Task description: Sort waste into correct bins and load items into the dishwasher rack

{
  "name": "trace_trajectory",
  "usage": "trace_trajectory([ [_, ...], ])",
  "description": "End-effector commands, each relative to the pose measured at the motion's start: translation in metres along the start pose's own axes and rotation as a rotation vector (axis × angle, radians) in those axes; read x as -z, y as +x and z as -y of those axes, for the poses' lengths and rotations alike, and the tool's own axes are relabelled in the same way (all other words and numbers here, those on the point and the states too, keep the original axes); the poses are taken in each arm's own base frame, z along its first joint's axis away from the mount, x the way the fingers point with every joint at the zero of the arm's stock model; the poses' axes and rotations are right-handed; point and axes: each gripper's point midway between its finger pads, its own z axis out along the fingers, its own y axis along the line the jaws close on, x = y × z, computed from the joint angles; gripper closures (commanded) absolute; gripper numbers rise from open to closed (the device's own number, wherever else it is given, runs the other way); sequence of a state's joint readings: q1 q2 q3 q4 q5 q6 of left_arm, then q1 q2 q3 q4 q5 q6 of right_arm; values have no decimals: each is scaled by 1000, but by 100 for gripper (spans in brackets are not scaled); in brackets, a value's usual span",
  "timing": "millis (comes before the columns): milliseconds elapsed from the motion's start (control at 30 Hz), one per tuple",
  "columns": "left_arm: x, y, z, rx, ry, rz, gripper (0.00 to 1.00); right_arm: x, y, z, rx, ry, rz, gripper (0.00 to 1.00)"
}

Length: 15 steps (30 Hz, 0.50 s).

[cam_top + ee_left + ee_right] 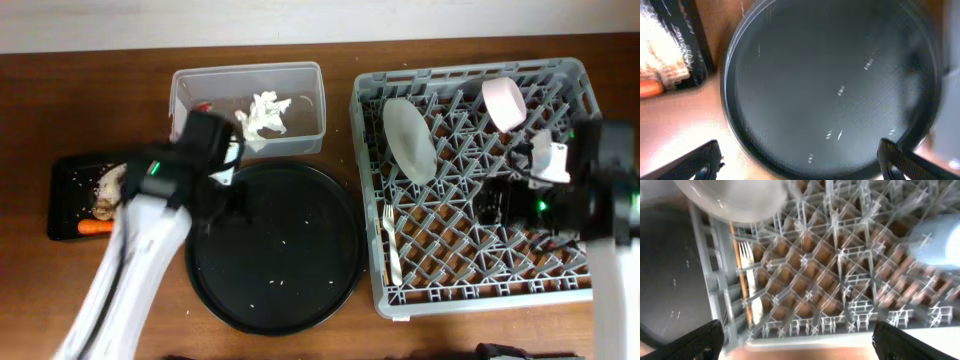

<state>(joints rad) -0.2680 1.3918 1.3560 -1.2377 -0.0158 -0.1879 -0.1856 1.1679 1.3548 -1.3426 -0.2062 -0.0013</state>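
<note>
The grey dishwasher rack (470,290) holds a white plate (410,140), a pink-white bowl (503,103) and a white fork (392,245). In the right wrist view the fork (746,257) lies at the left, with a pale blue cup (937,242) at the right. My right gripper (797,340) is open and empty above the rack's front part; it also shows in the overhead view (497,205). My left gripper (802,165) is open and empty over the round black tray (840,60). The clear tub (305,75) holds white tissues (265,115) and a red wrapper (204,105).
A shallow black tray (62,175) at the far left holds pale food scraps (108,185) and an orange carrot (95,227). The large round black tray (275,250) in the middle bears only a few small white crumbs. Brown table shows around everything.
</note>
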Motion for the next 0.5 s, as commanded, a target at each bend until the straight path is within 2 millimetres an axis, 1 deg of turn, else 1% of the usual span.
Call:
trace_trajectory([
  [0, 44, 13, -8, 60, 29, 245, 1, 27, 20, -4, 89, 15, 222, 2],
  [33, 59, 24, -18, 101, 20, 374, 1, 36, 33, -8, 112, 3, 323, 2],
  [67, 66, 33, -24, 141, 19, 450, 1, 50, 37, -12, 136, -2, 427, 2],
  [133, 79, 55, -30, 193, 52, 564, 1, 68, 47, -15, 152, 9, 515, 2],
  [167, 90, 64, -32, 195, 70, 627, 1, 75, 53, -16, 157, 9, 540, 2],
  [200, 99, 68, -32, 197, 83, 670, 1, 77, 56, -17, 159, 10, 548, 2],
  [267, 107, 75, -34, 199, 93, 707, 1, 77, 56, -17, 159, 9, 548, 2],
  [467, 107, 75, -34, 199, 93, 707, 1, 77, 56, -17, 159, 9, 548, 2],
])
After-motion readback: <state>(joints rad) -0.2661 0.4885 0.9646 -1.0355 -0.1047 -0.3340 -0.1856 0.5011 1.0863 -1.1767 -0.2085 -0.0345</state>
